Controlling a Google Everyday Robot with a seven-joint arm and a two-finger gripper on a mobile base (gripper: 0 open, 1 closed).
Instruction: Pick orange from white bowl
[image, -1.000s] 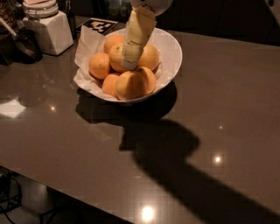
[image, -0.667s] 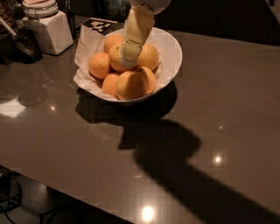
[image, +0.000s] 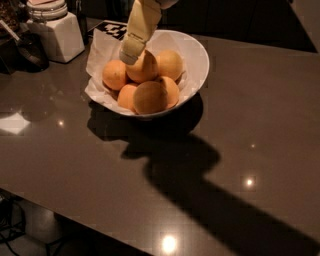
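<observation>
The white bowl stands on the dark table, lined with crumpled white paper and filled with several round fruits. My gripper comes down from the top of the camera view into the bowl's left middle. It is open at the orange, which sits on top of the pile. The arm hides the orange's upper left side. Other fruits lie around it: one at the left, one at the right and a darker one in front.
A white square-based jar stands at the back left, beside a dark utensil. A black-and-white tag lies behind the bowl. The arm's shadow crosses the glossy table toward the front right. The table's front edge runs along the lower left.
My gripper has moved left and slightly up within the bowl. The bowl and the fruits have not moved.
</observation>
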